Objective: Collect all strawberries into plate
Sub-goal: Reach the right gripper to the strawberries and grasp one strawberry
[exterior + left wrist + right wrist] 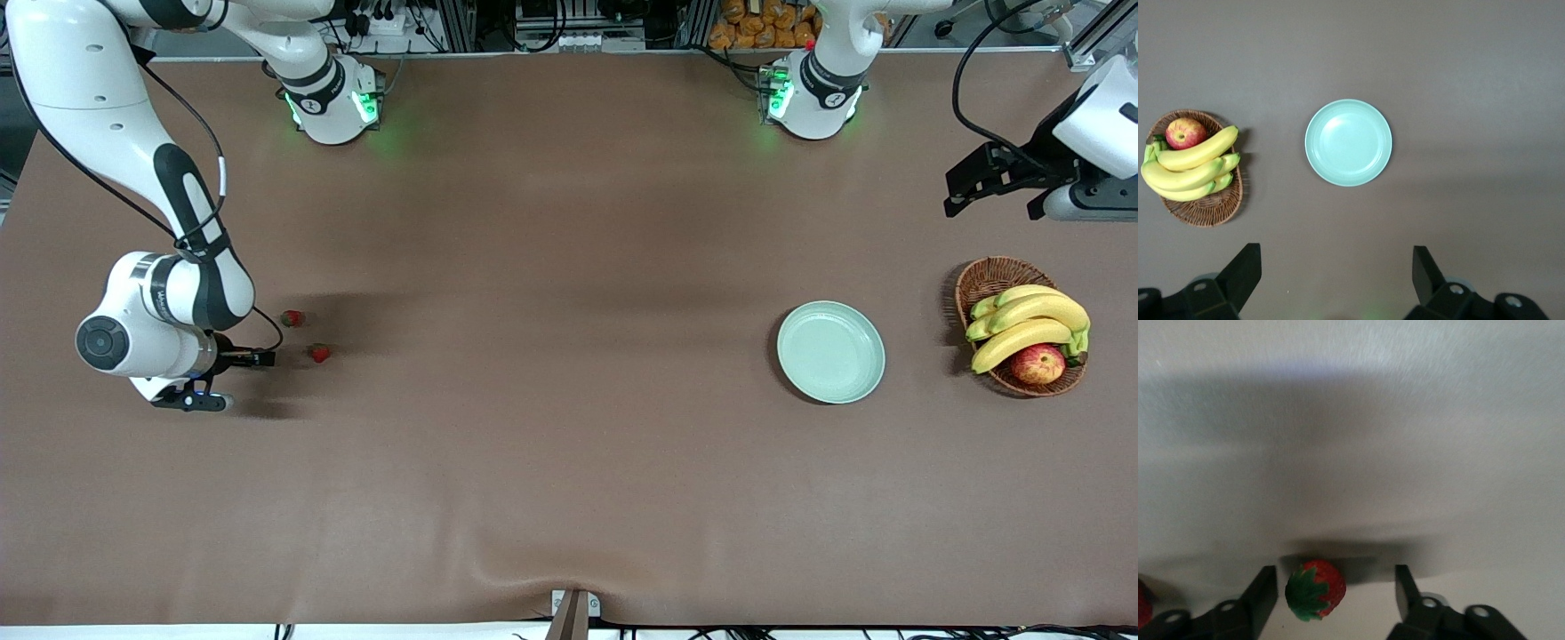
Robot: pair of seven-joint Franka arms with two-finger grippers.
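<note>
- The table (569,444) is covered in a brown cloth.
- The right arm (169,293) bends low at its own end of the table and shows its gripper in the front view.
- The left arm (1098,133) waits high up, cut off by the picture's edge.
- The basket (991,277) holds bananas (1031,322) and an apple (1037,364). It sits at the left arm's end.
- The plate (831,352) sits beside the basket, with nothing in it.
- The left gripper (1337,273) hangs wide open over bare cloth near the plate.
- The right gripper (1336,597) is down at the cloth, fingers apart, one on each side of a strawberry (1315,589) but not touching it.
- Two strawberries (292,317) (319,353) lie near the right arm, well apart from the plate.
- Another red bit (1142,603) is cut off at the right wrist view's edge.
</note>
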